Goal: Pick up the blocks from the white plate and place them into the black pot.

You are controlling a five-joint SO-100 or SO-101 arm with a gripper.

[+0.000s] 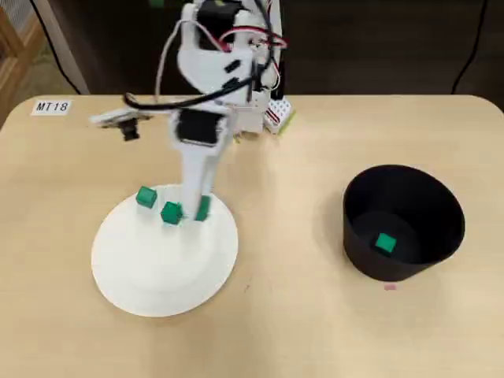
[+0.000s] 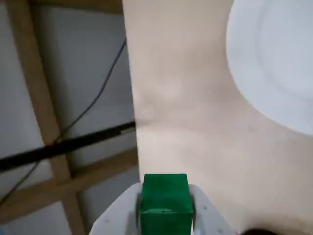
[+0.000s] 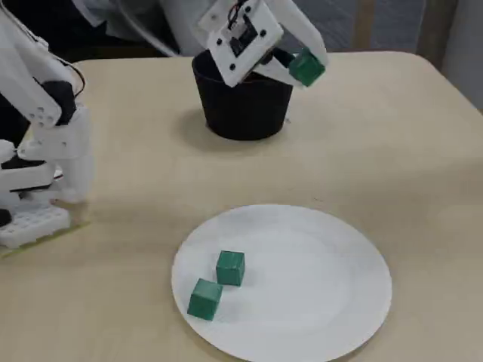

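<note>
My gripper (image 3: 302, 69) is shut on a green block (image 3: 306, 68), held high above the table. In the wrist view the block (image 2: 165, 200) sits between the white fingers (image 2: 208, 215). The overhead view shows the gripper (image 1: 201, 209) and its block (image 1: 202, 207) over the far edge of the white plate (image 1: 157, 268). Two more green blocks (image 1: 146, 197) (image 1: 171, 213) lie on the plate (image 3: 317, 286), close together at its left side (image 3: 230, 268) (image 3: 204, 299) in the fixed view. The black pot (image 1: 402, 220) stands to the right in the overhead view, with one green block (image 1: 385, 243) inside it.
The arm's base (image 1: 264, 114) stands at the table's far edge in the overhead view, at the left (image 3: 34, 219) in the fixed view. A label reading MT18 (image 1: 52, 106) lies at the far left corner. The wrist view shows the plate (image 2: 279, 58) and the table's edge (image 2: 133, 112).
</note>
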